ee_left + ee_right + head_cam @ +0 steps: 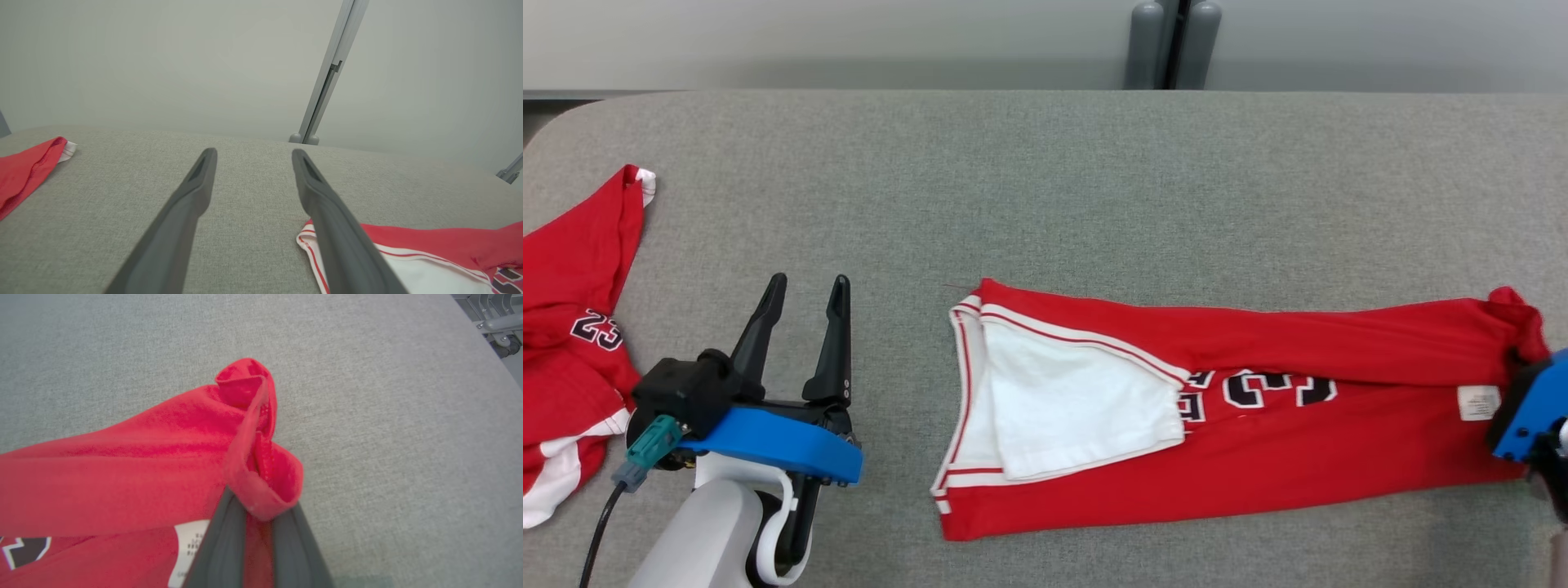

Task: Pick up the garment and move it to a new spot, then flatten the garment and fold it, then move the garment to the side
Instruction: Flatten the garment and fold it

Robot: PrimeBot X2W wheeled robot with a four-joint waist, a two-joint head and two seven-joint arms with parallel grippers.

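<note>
Two fingers [220, 551] of right tool [259, 514] pinch garment [122, 473] hem, clear from wrist

The head camera looked steeply down on the grey table [1045, 163], the red jersey [1258, 457] right of centre. The left wrist camera sat low, left of that jersey, facing the far wall [163, 61]. The right wrist camera sat close above its right end. All shared the jersey.

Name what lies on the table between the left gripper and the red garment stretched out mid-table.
Nothing: the head view shows bare grey table between the left gripper and that garment.
</note>
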